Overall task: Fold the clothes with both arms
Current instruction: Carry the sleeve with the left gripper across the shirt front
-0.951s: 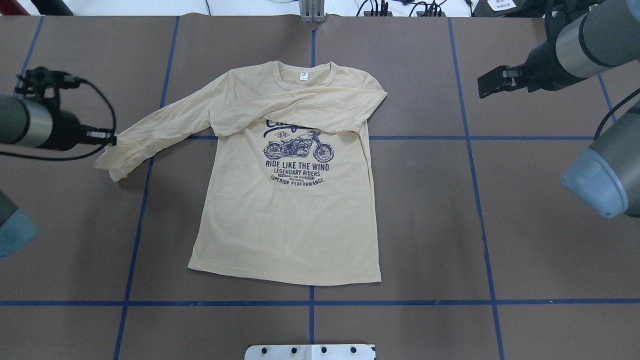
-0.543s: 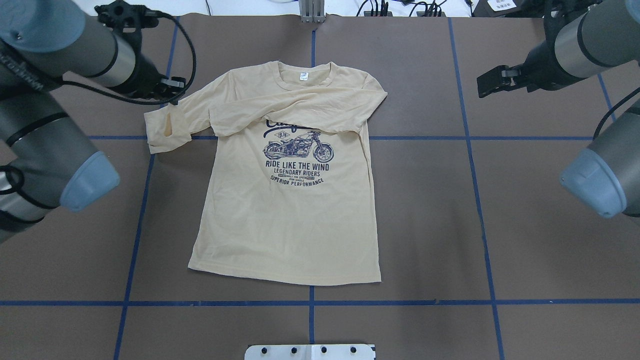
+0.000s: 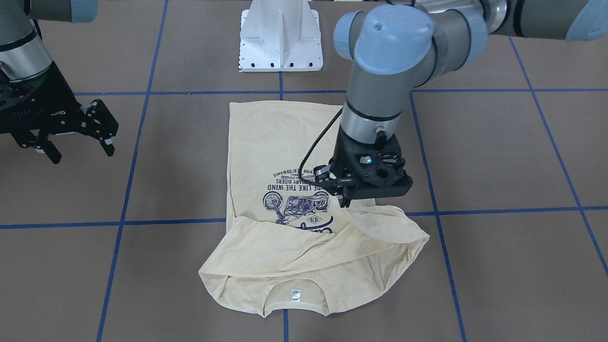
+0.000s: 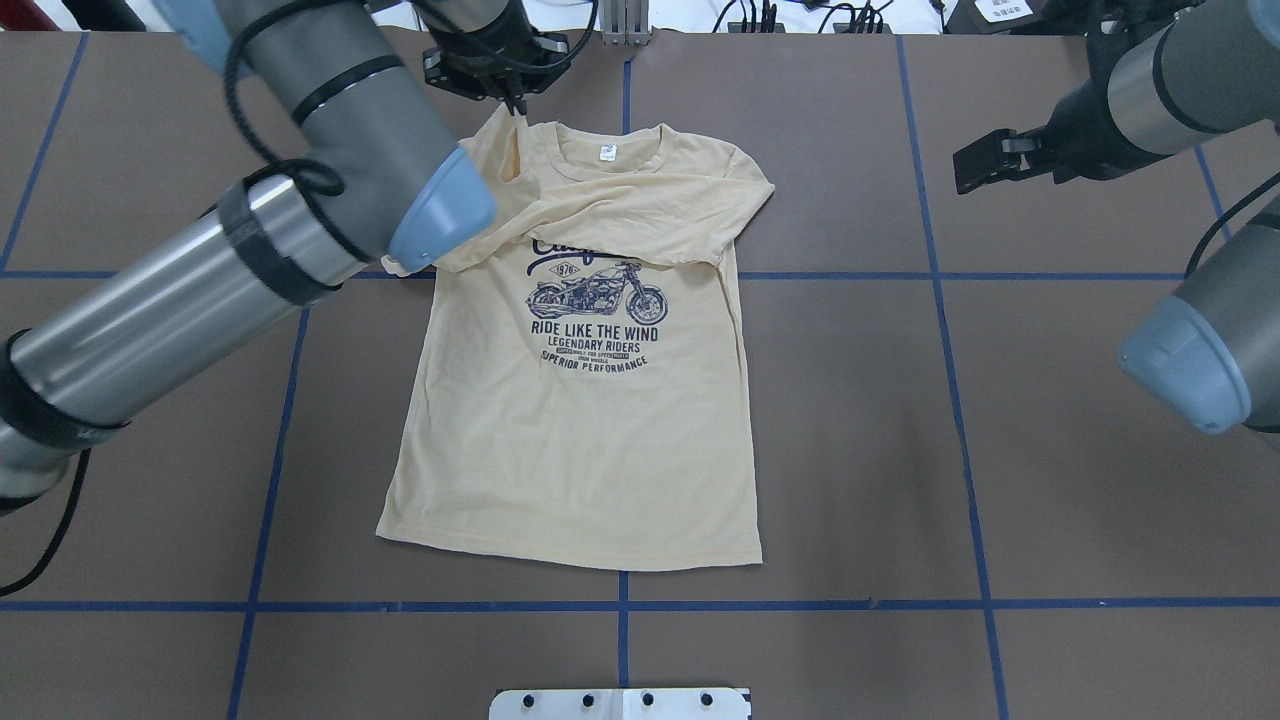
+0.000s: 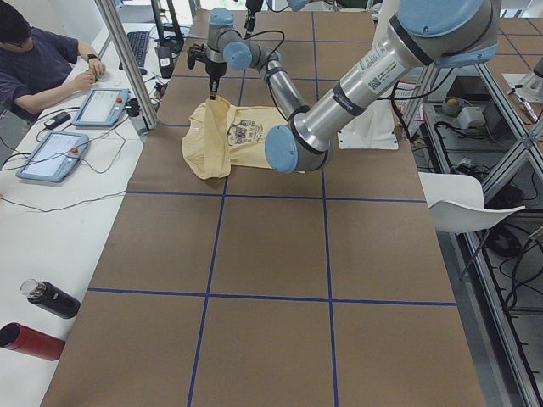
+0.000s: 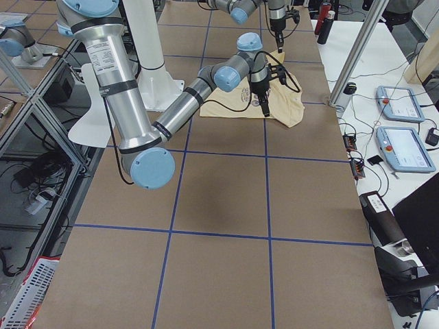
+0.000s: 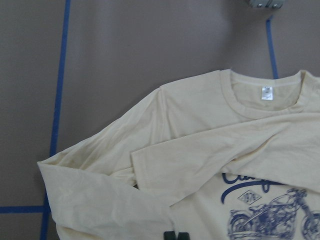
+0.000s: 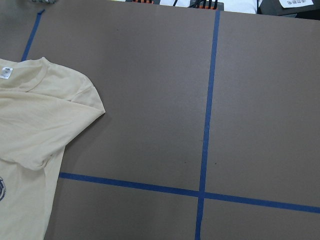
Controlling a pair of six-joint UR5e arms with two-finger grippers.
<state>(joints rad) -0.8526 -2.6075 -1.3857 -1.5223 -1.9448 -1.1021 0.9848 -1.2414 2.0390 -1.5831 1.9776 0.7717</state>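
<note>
The cream-yellow T-shirt (image 4: 580, 430) lies flat, print up, collar toward the far edge. Its right sleeve (image 4: 600, 215) is folded across the chest above the motorcycle print. My left gripper (image 4: 514, 106) is shut on the left sleeve's cuff and holds it up over the left shoulder, beside the collar. The sleeve hangs from it in a loop (image 3: 389, 225). In the left wrist view the fingertips (image 7: 175, 235) show at the bottom edge over the draped sleeve (image 7: 100, 200). My right gripper (image 3: 78, 149) hovers open and holds nothing, off the shirt's right side (image 4: 965, 170).
The white pedestal base (image 3: 280, 42) stands at the near table edge. Blue tape lines (image 4: 620, 605) grid the brown table. A person (image 5: 34, 59) sits at the side bench with tablets (image 5: 102, 106). Two bottles (image 5: 51, 298) stand on that bench.
My left gripper has carried the sleeve cuff from the table's left side up and rightward to above the shirt's left shoulder. The right arm has stayed still.
</note>
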